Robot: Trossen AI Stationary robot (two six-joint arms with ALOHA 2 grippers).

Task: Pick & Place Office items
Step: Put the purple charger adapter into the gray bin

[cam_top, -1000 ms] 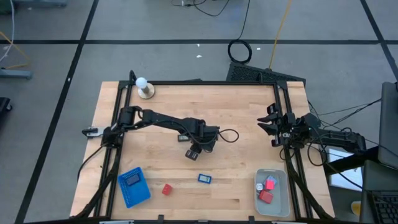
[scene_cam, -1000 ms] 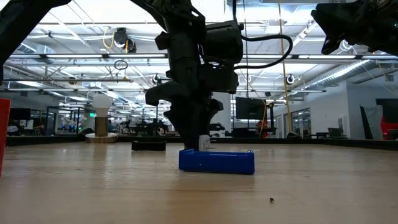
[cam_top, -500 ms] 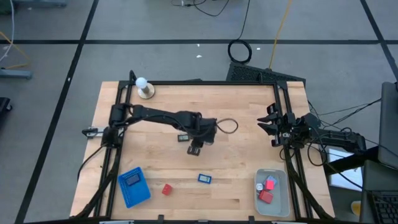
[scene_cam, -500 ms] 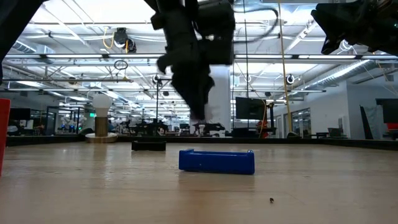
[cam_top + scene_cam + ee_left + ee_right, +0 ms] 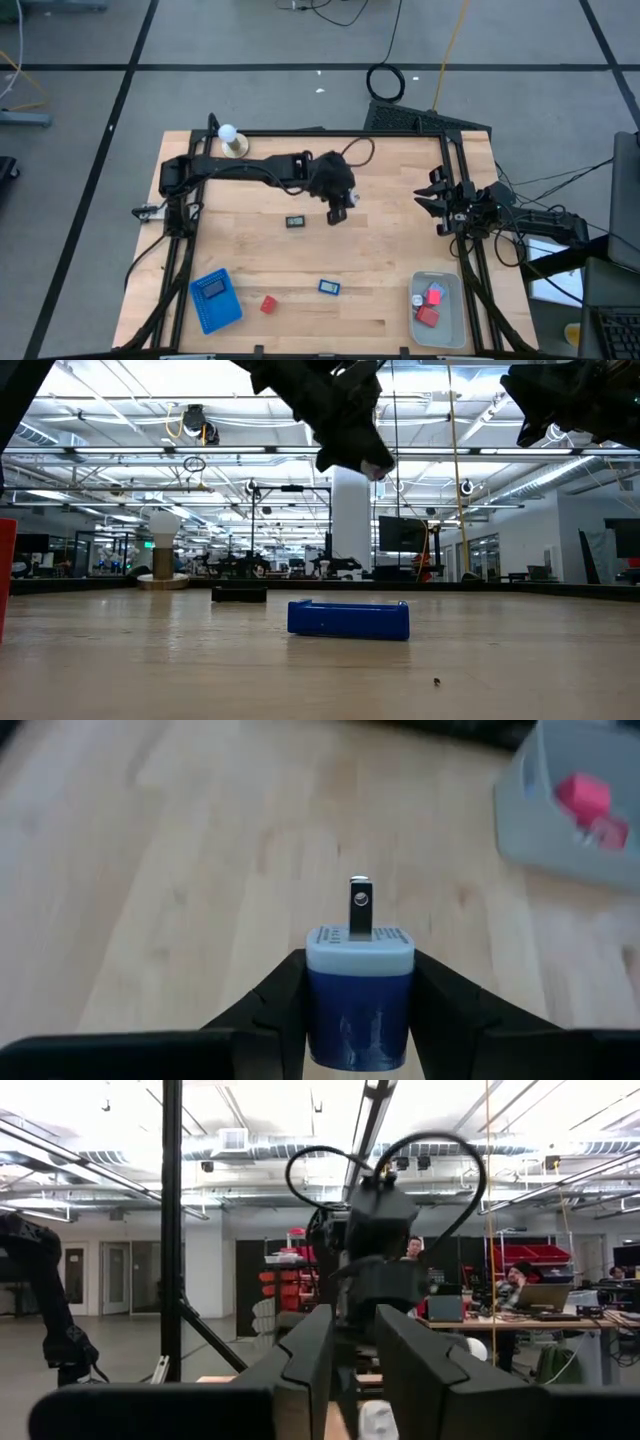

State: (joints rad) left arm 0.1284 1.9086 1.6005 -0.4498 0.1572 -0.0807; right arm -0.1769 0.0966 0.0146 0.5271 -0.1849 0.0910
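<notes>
My left gripper (image 5: 338,212) hangs well above the middle of the table, shut on a small blue charger plug (image 5: 360,990) with a pale face and a metal prong. In the low view the left gripper (image 5: 368,464) is high above the wood. On the table lie a black rectangular piece (image 5: 296,221), a blue piece (image 5: 329,287) and a red block (image 5: 268,304). My right gripper (image 5: 432,203) waits partly open at the table's right edge. My left gripper pinches the plug's blue body (image 5: 357,1020) by two opposite sides, one finger (image 5: 285,1005) on each. The pale face and the prong (image 5: 359,907) stick out past the fingertips. The fingers slant down toward the table, and the plug is lifted clear.
A pale bin (image 5: 438,310) holding red blocks stands at the near right. A blue ribbed tray (image 5: 215,299) sits at the near left. A white ball on a tan base (image 5: 232,142) stands at the far left corner. Black frame rails run along both sides.
My left gripper has risen from the tabletop, gone toward the far edge and somewhat to the right, and rolled its wrist. The plug has come up with it and hangs clear of the wood. The black piece stays where it lay.
</notes>
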